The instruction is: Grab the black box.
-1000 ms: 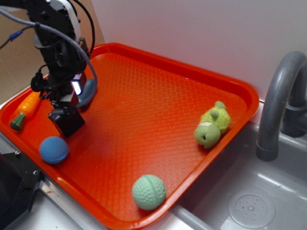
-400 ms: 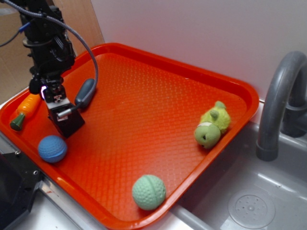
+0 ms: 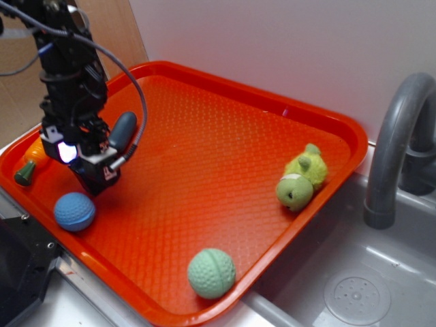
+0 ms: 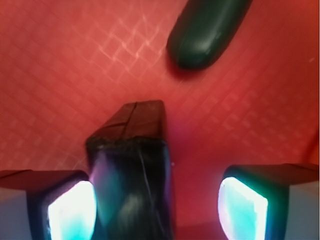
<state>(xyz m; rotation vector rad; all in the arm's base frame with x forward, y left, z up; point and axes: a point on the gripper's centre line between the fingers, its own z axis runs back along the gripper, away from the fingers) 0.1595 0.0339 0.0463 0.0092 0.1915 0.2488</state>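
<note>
Red tray (image 3: 225,136) beside sink. Gripper (image 3: 95,167) has dropped lower than moment ago, now straddling black box (image 4: 132,165) at tray's left end, near blue ball (image 3: 75,211). Jaws open, left pad touching box, right pad apart. Closing looks next.

The tray (image 3: 225,150) lies left of the sink (image 3: 354,286), with the tap (image 3: 395,150) at the sink's far side. On the tray's left end, the gripper (image 3: 95,167) stands over the box (image 3: 99,178); in the wrist view the box (image 4: 132,170) sits against the left finger (image 4: 50,205), apart from the right. The capsule (image 3: 122,131) lies just behind, the carrot (image 3: 27,167) left, one ball (image 3: 75,211) nearer. Another ball (image 3: 211,272) sits at the near edge, the plush toy (image 3: 301,178) at the right.
</note>
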